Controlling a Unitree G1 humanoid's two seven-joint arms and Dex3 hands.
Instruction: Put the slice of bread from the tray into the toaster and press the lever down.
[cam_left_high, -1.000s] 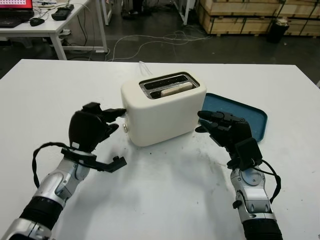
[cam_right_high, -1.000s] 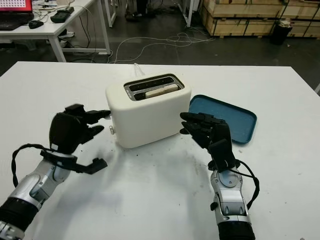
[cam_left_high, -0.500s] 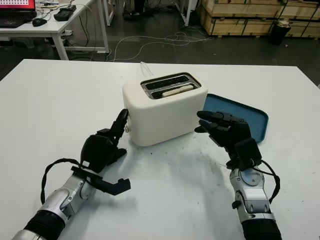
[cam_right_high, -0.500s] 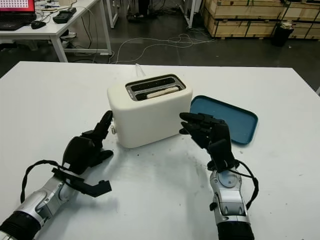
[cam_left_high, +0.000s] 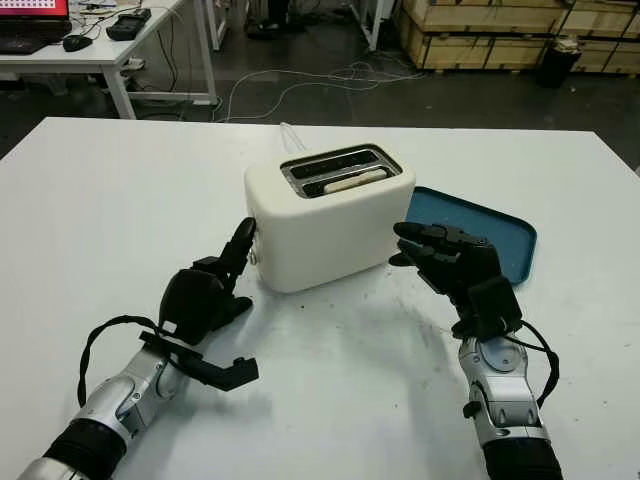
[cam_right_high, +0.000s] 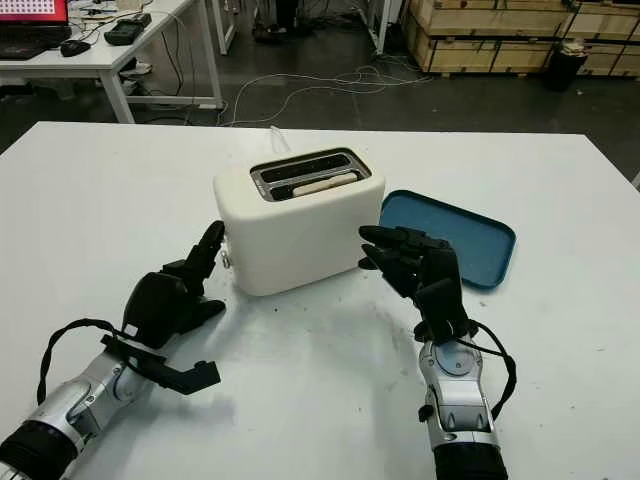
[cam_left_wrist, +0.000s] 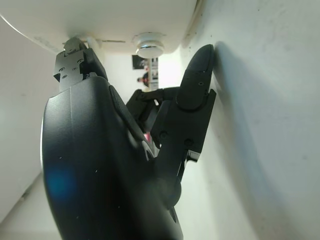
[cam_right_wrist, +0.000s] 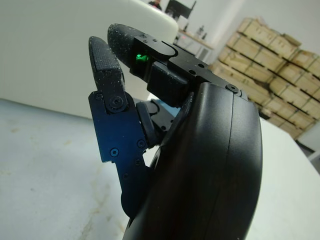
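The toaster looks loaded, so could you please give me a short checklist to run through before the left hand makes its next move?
1. Bread sits in a slot of the toaster: ok.
2. Tray holds no bread: ok.
3. Left hand is at the toaster's lever end, fingers reaching up its side: ok.
4. Lever fully pressed down: cannot tell.
5. Right hand is open beside the toaster, in front of the tray, holding nothing: ok.
6. Toaster stands upright on the table: ok.
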